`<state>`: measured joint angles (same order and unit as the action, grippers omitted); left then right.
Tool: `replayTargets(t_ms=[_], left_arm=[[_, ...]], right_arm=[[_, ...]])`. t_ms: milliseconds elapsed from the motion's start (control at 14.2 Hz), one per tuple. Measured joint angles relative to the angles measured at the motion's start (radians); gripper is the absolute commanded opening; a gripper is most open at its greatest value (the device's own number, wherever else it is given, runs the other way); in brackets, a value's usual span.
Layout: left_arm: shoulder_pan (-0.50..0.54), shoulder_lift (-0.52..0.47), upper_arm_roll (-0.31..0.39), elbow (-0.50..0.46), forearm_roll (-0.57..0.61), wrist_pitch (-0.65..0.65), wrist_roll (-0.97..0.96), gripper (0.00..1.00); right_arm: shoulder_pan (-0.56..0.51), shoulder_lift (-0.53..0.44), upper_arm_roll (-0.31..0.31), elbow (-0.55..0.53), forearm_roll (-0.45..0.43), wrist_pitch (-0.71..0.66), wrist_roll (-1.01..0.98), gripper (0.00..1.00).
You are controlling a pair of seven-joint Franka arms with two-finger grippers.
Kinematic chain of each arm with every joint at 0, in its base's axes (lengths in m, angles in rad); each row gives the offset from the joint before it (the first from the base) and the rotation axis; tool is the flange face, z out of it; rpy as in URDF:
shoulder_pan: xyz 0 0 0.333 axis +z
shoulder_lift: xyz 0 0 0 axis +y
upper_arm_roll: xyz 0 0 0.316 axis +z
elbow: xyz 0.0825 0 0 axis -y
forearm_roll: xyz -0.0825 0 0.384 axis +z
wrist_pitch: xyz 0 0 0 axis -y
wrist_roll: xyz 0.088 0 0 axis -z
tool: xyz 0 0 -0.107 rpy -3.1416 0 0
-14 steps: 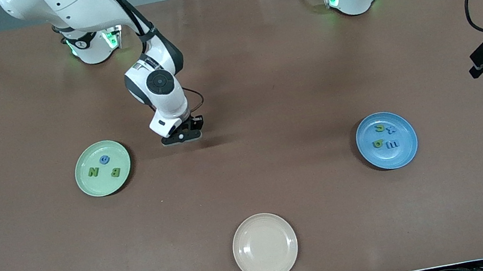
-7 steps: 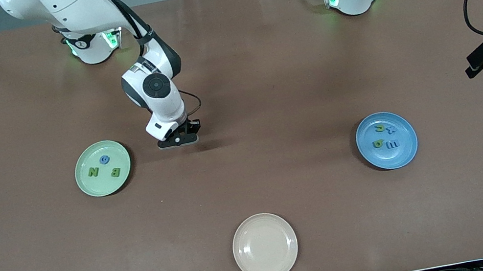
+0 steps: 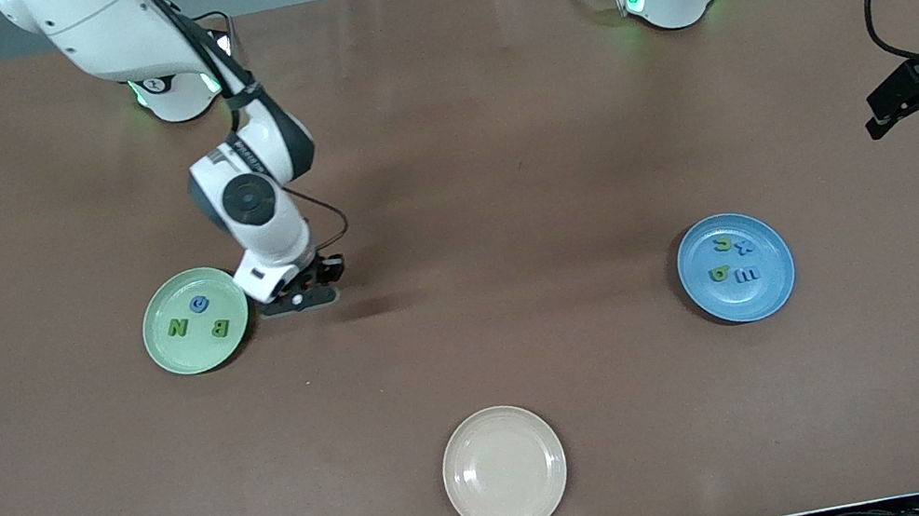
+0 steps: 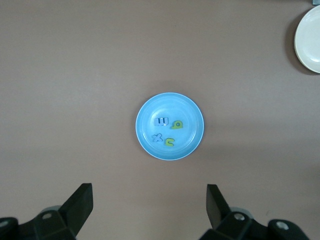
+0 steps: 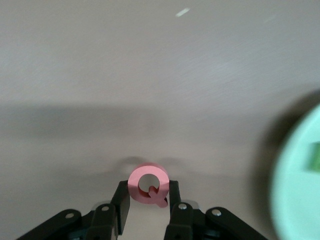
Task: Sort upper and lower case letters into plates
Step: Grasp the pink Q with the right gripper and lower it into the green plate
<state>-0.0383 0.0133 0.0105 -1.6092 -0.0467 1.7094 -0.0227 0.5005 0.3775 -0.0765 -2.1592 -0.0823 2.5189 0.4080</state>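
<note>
My right gripper point(image 3: 299, 303) hangs low over bare table just beside the pale green plate point(image 3: 165, 348). It is shut on a pink letter Q point(image 5: 148, 186), pinched upright between the fingertips of the right gripper point(image 5: 147, 192). On that plate lie a blue e point(image 3: 198, 304), a green N point(image 3: 177, 327) and a green B point(image 3: 219, 329). The blue plate point(image 3: 771, 283) holds several small green and blue letters point(image 4: 161, 121). My left gripper point(image 3: 917, 116) waits open and high at the left arm's end of the table, empty in the left wrist view point(image 4: 149, 205).
A beige plate point(image 3: 505, 470) sits empty near the table's front edge, also at the left wrist view's corner point(image 4: 310, 40). A black cable loops above the left gripper. The pale green plate's rim point(image 5: 295, 190) shows close to the right gripper.
The right arm has swung toward the pale green plate, carrying the pink Q with it. The left gripper has drifted slightly inward over the table.
</note>
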Motion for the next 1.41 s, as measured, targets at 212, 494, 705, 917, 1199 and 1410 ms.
replayTargets(t_ms=[212,494,705,917,1199,1410], left_arm=[[0.000,0.000,-0.002,-0.001,0.000,0.000,-0.004,1.00],[0.000,0.000,-0.002,-0.001,0.000,-0.003,-0.004,1.00],[0.001,0.000,-0.002,-0.002,0.000,-0.006,-0.005,1.00],[0.002,0.000,-0.002,-0.003,0.000,-0.007,-0.005,1.00],[0.002,0.000,-0.002,-0.003,0.000,-0.007,-0.005,1.00],[0.002,0.000,-0.002,-0.003,0.000,-0.007,-0.005,1.00]], right_arm=[[-0.132,-0.071,-0.001,-0.002,0.000,-0.060,-0.193,0.00],[-0.316,-0.091,-0.002,-0.028,0.000,-0.058,-0.407,0.00],[-0.402,-0.084,-0.001,-0.044,0.000,-0.026,-0.468,0.00],[-0.418,-0.061,0.003,-0.053,0.000,-0.013,-0.474,0.03],[-0.418,-0.012,0.012,-0.054,0.005,0.009,-0.471,0.32],[-0.418,0.000,0.012,-0.049,0.046,0.011,-0.470,1.00]])
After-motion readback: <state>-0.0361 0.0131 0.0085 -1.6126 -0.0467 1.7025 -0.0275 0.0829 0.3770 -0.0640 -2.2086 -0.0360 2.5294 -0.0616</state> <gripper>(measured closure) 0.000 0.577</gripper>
